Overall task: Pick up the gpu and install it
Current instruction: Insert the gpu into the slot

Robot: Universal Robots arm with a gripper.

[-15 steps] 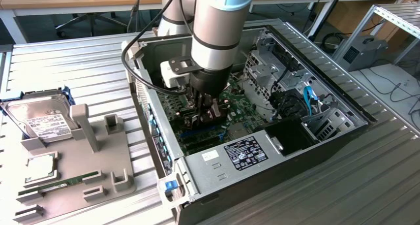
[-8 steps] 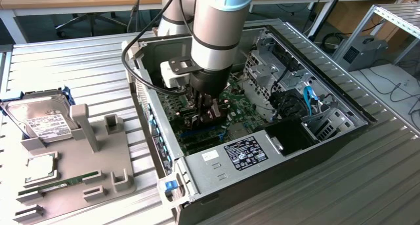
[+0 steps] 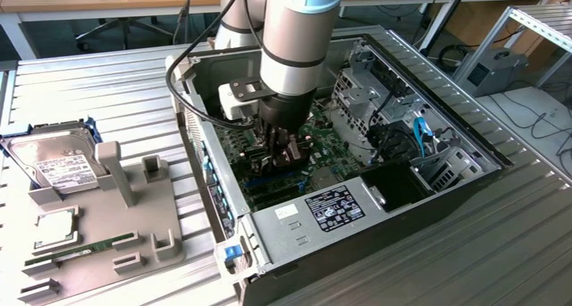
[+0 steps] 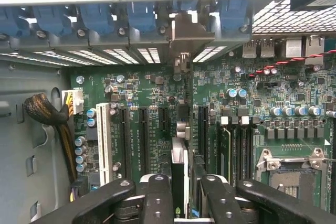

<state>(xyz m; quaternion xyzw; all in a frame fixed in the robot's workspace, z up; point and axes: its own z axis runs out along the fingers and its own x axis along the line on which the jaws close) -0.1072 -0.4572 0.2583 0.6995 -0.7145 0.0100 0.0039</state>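
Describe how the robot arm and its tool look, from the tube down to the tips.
The arm is a silver-grey tube with a light blue cap near the top and a dark band lower down. A black cable loops along it past a white block on a black bracket. The tool is black, with studded black linkage fingers.

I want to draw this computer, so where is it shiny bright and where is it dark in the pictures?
Wrist view: a strip beyond the computer case wall is washed out to plain white; the motherboard is evenly lit; the claw gripping the gpu looks black. Exterior view: the case's inside sits in shadow under the arm, and the ribbed table shines pale.
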